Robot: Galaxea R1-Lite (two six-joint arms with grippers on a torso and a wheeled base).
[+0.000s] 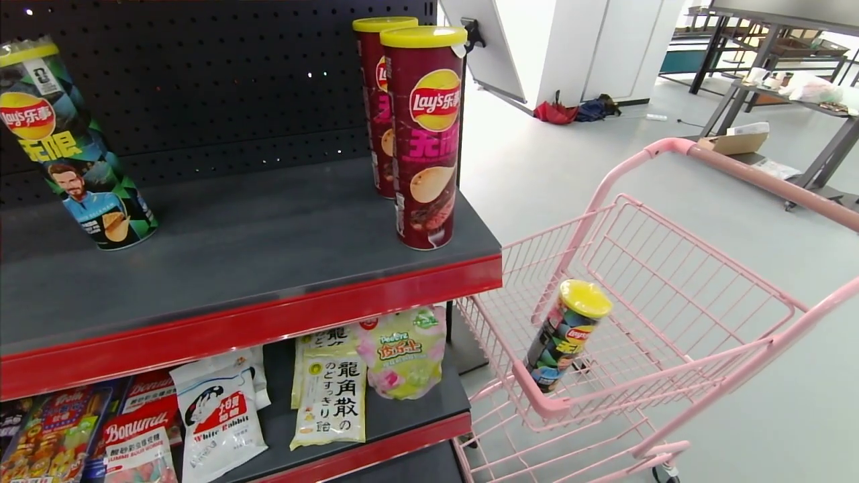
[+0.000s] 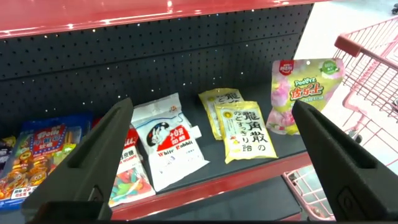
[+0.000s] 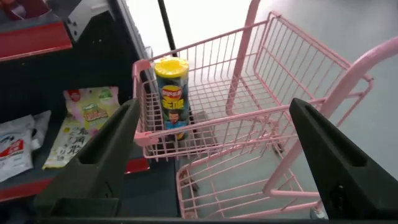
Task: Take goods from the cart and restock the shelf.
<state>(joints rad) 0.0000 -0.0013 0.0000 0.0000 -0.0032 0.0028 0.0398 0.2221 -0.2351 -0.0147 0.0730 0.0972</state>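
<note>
A chip can with a yellow lid [image 1: 566, 333] [image 3: 172, 96] stands leaning in the front left corner of the pink cart [image 1: 678, 295] [image 3: 249, 118]. On the upper shelf [image 1: 221, 261] stand two dark red chip cans [image 1: 424, 134] at the right end and one green-black can [image 1: 70, 147] at the left. My right gripper [image 3: 217, 168] is open, hanging in front of the cart, short of the can. My left gripper [image 2: 211, 168] is open, facing the lower shelf [image 2: 205, 177], with nothing between its fingers.
Snack bags lie on the lower shelf: a white bag [image 1: 218, 416] [image 2: 171, 149], yellow bags [image 1: 332, 396] [image 2: 245, 127], a pink-green bag [image 1: 406, 349] [image 2: 305, 93]. The shelf's red front edge [image 1: 268, 315] juts out. Tables [image 1: 792, 87] stand far right on open floor.
</note>
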